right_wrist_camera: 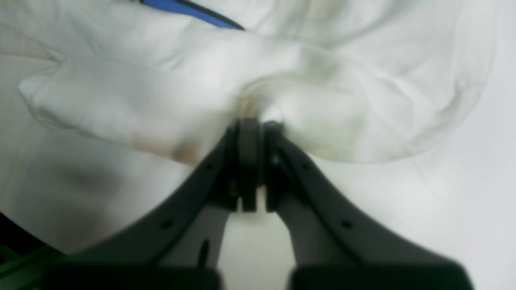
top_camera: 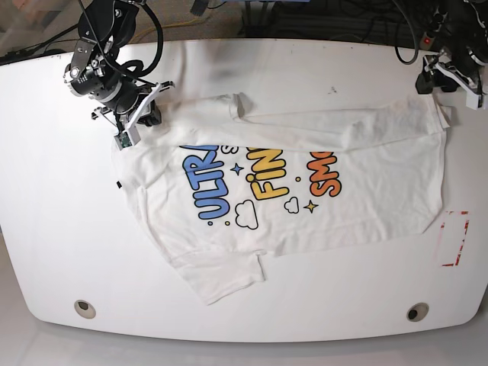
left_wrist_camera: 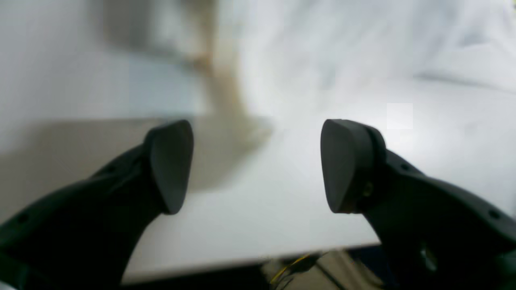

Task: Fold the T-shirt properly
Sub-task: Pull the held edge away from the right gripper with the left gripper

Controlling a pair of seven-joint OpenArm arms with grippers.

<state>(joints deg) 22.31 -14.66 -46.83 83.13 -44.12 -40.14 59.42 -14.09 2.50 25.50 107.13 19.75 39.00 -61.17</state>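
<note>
The right gripper (right_wrist_camera: 253, 125) pinches the white printed cotton T-shirt (top_camera: 305, 191) at a corner for folding, while the left gripper (left_wrist_camera: 258, 165) hovers over the white table (top_camera: 46, 229), black fingers (left_wrist_camera: 171, 165) spread and empty.

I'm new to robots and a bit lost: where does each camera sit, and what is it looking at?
Left wrist: on the left arm, facing the table; open left gripper shows.
Right wrist: on the right arm; right gripper shut on the T-shirt.
Base: overhead, showing both arms.
Shared: right wrist and base both show the shirt's blue print.

left gripper (left_wrist_camera: 258, 165): jaws apart | right gripper (right_wrist_camera: 258, 129): jaws closed
</note>
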